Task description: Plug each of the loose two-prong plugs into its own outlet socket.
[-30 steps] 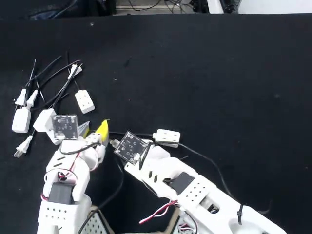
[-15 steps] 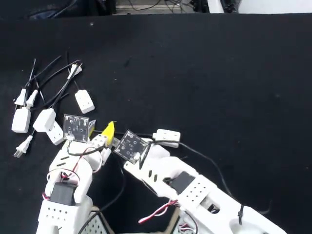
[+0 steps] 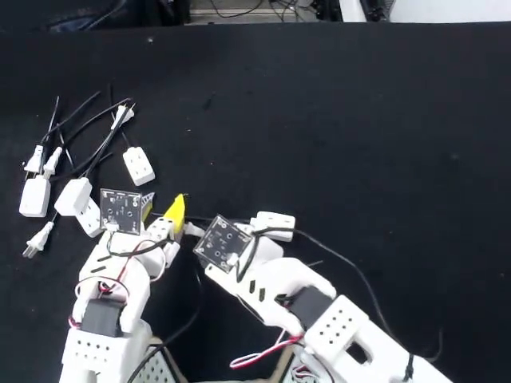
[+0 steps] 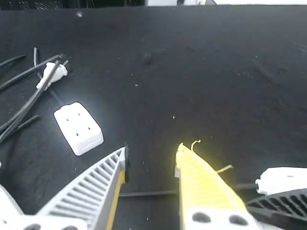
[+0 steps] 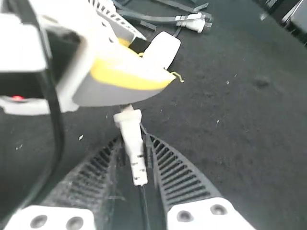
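Note:
My right gripper (image 5: pixel 132 138) is shut on a white two-prong plug (image 5: pixel 134 152), with the plug's tip sticking out past the fingertips. In the high view this plug (image 3: pixel 192 230) lies just right of my left gripper (image 3: pixel 158 205). That left gripper (image 4: pixel 149 160) is open, one finger grey and one yellow finger (image 4: pixel 200 184), with a black cable (image 4: pixel 144 194) crossing between them. A white outlet socket (image 4: pixel 78 128) lies just ahead of it. Another socket (image 3: pixel 273 224) sits beside my right arm. Loose plugs (image 3: pixel 121 116) with black cords lie at the far left.
More white sockets (image 3: pixel 34 196) and plugs (image 3: pixel 33 242) crowd the table's left edge, tangled with black cords. A cable (image 3: pixel 351 275) trails from the right gripper's camera past the socket by the right arm toward the front right. The black table (image 3: pixel 343 120) stretches bare to the back and right.
My left gripper has swung right toward the held plug, then stayed. My right arm has risen slightly, still gripping the plug, whose tip now shows more plainly.

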Tool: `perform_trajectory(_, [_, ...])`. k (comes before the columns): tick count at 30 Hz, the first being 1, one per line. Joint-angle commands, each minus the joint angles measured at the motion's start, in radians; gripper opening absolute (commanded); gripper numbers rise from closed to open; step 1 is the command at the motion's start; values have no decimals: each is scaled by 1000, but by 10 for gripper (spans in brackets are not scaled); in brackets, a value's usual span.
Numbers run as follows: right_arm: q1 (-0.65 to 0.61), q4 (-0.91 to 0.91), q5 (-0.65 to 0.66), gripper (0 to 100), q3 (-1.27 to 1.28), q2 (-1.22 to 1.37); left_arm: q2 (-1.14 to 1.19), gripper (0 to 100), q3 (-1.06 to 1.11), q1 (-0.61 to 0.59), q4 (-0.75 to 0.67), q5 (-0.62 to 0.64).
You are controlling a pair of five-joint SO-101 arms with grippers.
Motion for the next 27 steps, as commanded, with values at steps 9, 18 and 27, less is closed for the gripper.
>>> perform_trajectory(9, [-8, 3, -11, 11, -5, -130, 6, 173, 22, -1, -5, -12])
perform_trajectory(18, [-5, 72, -11, 11, -30, -130, 6, 173, 22, -1, -5, -12])
perform_trajectory(27, [-5, 78, -137, 11, -51, -128, 6, 173, 22, -1, -5, -12])
